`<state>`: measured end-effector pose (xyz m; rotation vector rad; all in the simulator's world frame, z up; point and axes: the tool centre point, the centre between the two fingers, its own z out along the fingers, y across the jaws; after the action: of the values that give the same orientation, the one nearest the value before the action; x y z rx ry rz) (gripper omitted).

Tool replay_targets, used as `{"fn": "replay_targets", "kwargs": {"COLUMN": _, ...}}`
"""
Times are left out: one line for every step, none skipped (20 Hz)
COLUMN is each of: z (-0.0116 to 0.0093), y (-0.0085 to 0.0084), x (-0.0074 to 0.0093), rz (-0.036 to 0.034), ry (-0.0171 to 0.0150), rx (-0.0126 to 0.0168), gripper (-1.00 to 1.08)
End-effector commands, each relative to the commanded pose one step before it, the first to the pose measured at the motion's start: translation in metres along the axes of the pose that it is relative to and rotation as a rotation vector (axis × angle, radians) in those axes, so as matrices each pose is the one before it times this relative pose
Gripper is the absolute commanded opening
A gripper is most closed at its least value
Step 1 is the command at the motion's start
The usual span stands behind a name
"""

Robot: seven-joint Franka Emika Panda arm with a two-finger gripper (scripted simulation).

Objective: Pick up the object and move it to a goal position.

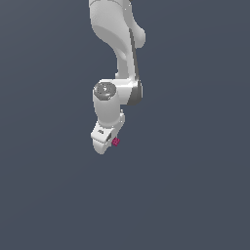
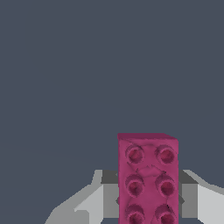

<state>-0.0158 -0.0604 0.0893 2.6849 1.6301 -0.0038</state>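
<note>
My arm (image 1: 119, 53) reaches down from the top of the exterior view, elbow bent, wrist turned so my gripper (image 1: 108, 141) points down and a little toward that view's right. My jaws are closed to the width of the object (image 2: 148, 179), a magenta-pink studded block, with one finger (image 2: 89, 203) pressed to each of its long sides. In the exterior view the block peeks out at my fingertips; whether anything lies beneath it, I cannot tell.
</note>
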Motion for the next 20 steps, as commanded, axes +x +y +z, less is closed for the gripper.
{"fn": "replay_targets", "kwargs": {"z": -0.02281, "y": -0.00668, "x": -0.00124, "rz": -0.00023, "ry": -0.00007, "rx": -0.00138, "gripper": -1.00}}
{"fn": "replay_targets", "kwargs": {"z": -0.00935, "y": -0.00290, "x": -0.00037, "rz": -0.00026, "ry": -0.00041, "rx": -0.00005, "gripper": -1.00}}
{"fn": "replay_targets", "kwargs": {"z": -0.00949, "y": -0.00285, "x": -0.00055, "rz": 0.00000, "ry": 0.00000, "rx": 0.00000, "gripper": -1.00}}
{"fn": "replay_targets", "kwargs": {"z": -0.00958, "y": -0.00287, "x": -0.00054, "rz": 0.00000, "ry": 0.00000, "rx": 0.00000, "gripper": -1.00}}
{"fn": "replay_targets", "kwargs": {"z": -0.00967, "y": -0.00289, "x": -0.00053, "rz": 0.00000, "ry": 0.00000, "rx": 0.00000, "gripper": -1.00}}
{"fn": "replay_targets", "kwargs": {"z": -0.00969, "y": -0.00300, "x": -0.00025, "rz": -0.00041, "ry": -0.00026, "rx": 0.00005, "gripper": -1.00}}
{"fn": "replay_targets", "kwargs": {"z": -0.00988, "y": -0.00294, "x": -0.00050, "rz": 0.00000, "ry": 0.00000, "rx": 0.00000, "gripper": -1.00}}
{"fn": "replay_targets", "kwargs": {"z": -0.01000, "y": -0.00297, "x": -0.00049, "rz": 0.00000, "ry": 0.00000, "rx": 0.00000, "gripper": -1.00}}
{"fn": "replay_targets", "kwargs": {"z": -0.01013, "y": -0.00300, "x": -0.00048, "rz": 0.00000, "ry": 0.00000, "rx": 0.00000, "gripper": -1.00}}
{"fn": "replay_targets", "kwargs": {"z": -0.01024, "y": -0.00310, "x": -0.00029, "rz": -0.00049, "ry": 0.00042, "rx": 0.00024, "gripper": -1.00}}
{"fn": "replay_targets", "kwargs": {"z": -0.01045, "y": -0.00308, "x": -0.00045, "rz": 0.00000, "ry": 0.00000, "rx": 0.00000, "gripper": -1.00}}
{"fn": "replay_targets", "kwargs": {"z": -0.01064, "y": -0.00313, "x": -0.00044, "rz": 0.00000, "ry": 0.00000, "rx": 0.00000, "gripper": -1.00}}
{"fn": "replay_targets", "kwargs": {"z": -0.01087, "y": -0.00319, "x": -0.00042, "rz": -0.00020, "ry": 0.00042, "rx": 0.00014, "gripper": -1.00}}
{"fn": "replay_targets", "kwargs": {"z": -0.01112, "y": -0.00325, "x": -0.00042, "rz": -0.00020, "ry": 0.00042, "rx": 0.00013, "gripper": -1.00}}
{"fn": "replay_targets", "kwargs": {"z": -0.01138, "y": -0.00330, "x": -0.00042, "rz": 0.00000, "ry": 0.00000, "rx": 0.00000, "gripper": -1.00}}
{"fn": "replay_targets", "kwargs": {"z": -0.01171, "y": -0.00338, "x": -0.00044, "rz": -0.00026, "ry": 0.00061, "rx": 0.00017, "gripper": -1.00}}
{"fn": "replay_targets", "kwargs": {"z": -0.01158, "y": -0.00333, "x": -0.00041, "rz": 0.00000, "ry": 0.00000, "rx": 0.00000, "gripper": -1.00}}
{"fn": "replay_targets", "kwargs": {"z": -0.01144, "y": -0.00326, "x": -0.00045, "rz": -0.00024, "ry": 0.00063, "rx": 0.00016, "gripper": -1.00}}
{"fn": "replay_targets", "kwargs": {"z": -0.01121, "y": -0.00318, "x": -0.00039, "rz": 0.00000, "ry": 0.00000, "rx": 0.00000, "gripper": -1.00}}
{"fn": "replay_targets", "kwargs": {"z": -0.01110, "y": -0.00312, "x": -0.00044, "rz": -0.00016, "ry": 0.00045, "rx": 0.00010, "gripper": -1.00}}
